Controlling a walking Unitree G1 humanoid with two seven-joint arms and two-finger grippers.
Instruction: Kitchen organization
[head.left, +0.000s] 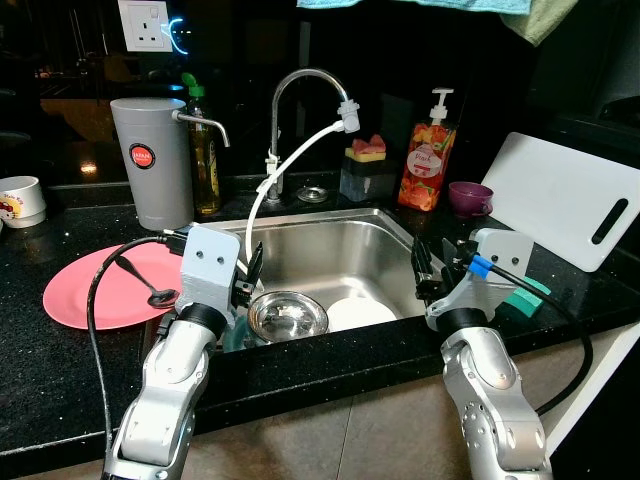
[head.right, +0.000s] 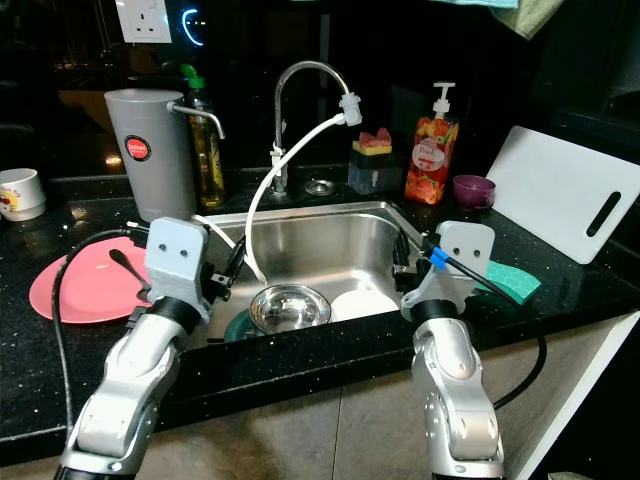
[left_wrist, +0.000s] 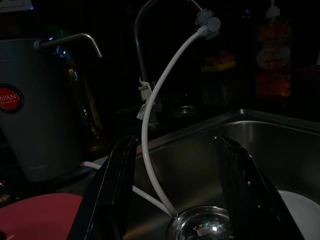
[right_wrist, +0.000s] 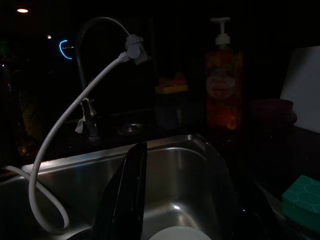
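The left gripper (head.left: 247, 275) sits at the left centre of the frame, at the near left rim of the sink (head.left: 330, 232); the left wrist view shows its two black fingers (left_wrist: 112, 195) spread apart with nothing between them. The right gripper (head.left: 425, 270) hangs at the right centre, at the near right rim; whether its fingers are apart or together cannot be told from these views.

Directly ahead of both grippers, in the lower centre, a steel bowl (head.left: 287, 315) and a white plate (head.left: 360, 313) lie side by side in the basin. A white hose (head.left: 290, 165) runs from the faucet (head.left: 310, 85) down towards the bowl. A pink plate (head.left: 100, 290) carrying a spoon (head.left: 160, 297) lies on the counter at lower left; a green sponge (head.left: 527, 297) lies at right.

Judged step: holding still, prior to picking dishware out of the sink. The next move calls for lowering one gripper over a dish rim, clear of the hose.
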